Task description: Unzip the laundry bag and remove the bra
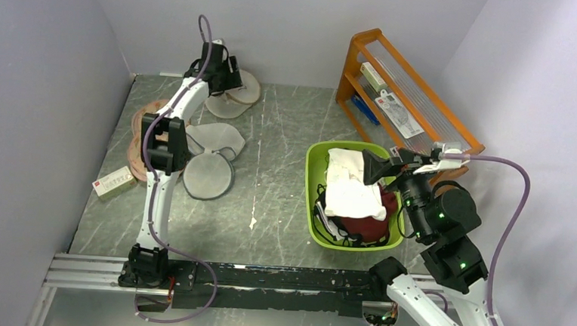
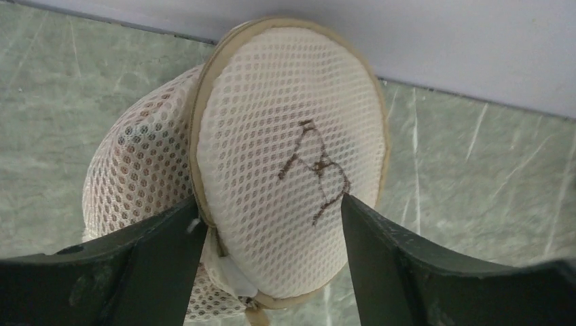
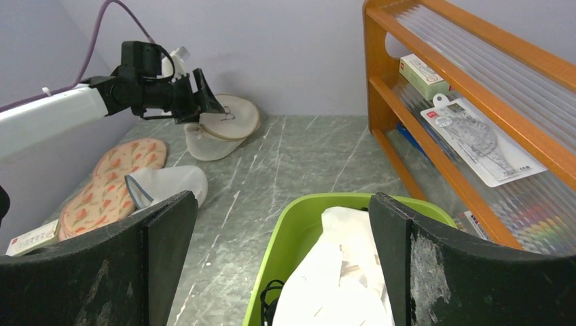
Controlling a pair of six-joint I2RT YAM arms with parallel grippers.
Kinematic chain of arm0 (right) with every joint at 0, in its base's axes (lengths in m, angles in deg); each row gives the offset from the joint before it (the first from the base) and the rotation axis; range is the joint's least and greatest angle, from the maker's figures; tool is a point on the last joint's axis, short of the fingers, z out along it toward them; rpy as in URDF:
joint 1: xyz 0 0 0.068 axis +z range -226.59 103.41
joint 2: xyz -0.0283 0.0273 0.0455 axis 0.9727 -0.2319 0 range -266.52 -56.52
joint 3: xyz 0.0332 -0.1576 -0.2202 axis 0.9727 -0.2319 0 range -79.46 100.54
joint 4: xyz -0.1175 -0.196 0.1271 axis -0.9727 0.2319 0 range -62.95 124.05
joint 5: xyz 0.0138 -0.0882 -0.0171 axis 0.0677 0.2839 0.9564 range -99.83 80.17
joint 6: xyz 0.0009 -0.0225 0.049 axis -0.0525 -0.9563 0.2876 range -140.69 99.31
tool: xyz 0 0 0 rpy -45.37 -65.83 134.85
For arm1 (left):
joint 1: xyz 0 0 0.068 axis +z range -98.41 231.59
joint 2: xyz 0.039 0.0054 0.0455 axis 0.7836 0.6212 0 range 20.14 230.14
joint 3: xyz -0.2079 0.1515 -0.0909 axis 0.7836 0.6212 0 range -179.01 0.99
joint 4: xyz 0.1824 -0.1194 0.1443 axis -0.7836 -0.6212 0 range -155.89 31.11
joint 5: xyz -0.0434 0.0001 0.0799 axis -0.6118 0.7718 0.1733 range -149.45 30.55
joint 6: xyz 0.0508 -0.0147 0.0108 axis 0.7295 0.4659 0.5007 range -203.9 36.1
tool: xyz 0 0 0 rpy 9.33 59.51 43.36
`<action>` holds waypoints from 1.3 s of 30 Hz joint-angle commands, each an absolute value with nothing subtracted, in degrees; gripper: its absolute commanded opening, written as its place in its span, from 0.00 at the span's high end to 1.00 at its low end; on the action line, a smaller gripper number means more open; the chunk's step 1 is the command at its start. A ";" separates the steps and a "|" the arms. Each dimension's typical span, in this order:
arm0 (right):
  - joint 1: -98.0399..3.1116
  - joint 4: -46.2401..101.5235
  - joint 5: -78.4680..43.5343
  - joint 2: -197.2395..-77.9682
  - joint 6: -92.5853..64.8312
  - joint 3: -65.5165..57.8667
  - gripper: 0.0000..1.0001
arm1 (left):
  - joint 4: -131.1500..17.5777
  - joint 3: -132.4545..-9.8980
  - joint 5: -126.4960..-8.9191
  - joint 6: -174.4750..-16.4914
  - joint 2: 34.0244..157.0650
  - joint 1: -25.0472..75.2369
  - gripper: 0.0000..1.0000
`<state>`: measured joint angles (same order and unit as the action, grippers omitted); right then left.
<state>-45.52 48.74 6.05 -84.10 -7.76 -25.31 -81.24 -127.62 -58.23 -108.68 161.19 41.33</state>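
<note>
Laundry bag (image 2: 272, 102) at 11 o'clock on table (image 1: 287, 133), left gripper (image 2: 270, 207) spread astride its upper shell, no pinch evident. Judged light, soft mesh on stiffer rim; prone to collapse if squeezed. Recommend hold at rim; zipper pull not seen. Right gripper (image 3: 282, 204) spread above green tub (image 3: 285, 231), 4 o'clock.

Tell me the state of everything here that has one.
Cream-beige round mesh laundry bag: one half tipped up, zip hidden.
Left tool: open, straddling that bag's edge.
Lime-green plastic bin: holding white cloth, maroon cloth.
Right tool: open, above the bin.
White mesh bag: lying open.
</note>
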 commanded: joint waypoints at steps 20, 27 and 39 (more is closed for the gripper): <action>-45.83 49.54 -12.15 -94.40 -1.65 -23.97 0.00 | -62.08 -90.16 -95.45 -131.97 132.81 34.51 0.90; -45.62 46.83 -22.30 -108.90 3.15 -23.49 0.00 | -54.21 -77.10 -97.47 -135.45 125.43 26.99 0.93; -33.15 37.19 -9.70 -129.14 5.48 -20.83 0.17 | -51.08 -69.04 -95.91 -141.69 121.21 25.58 0.93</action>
<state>-34.44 41.33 -15.28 -124.57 4.85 -24.74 -55.36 -71.45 -94.67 -137.79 124.76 25.42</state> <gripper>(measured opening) 0.877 0.170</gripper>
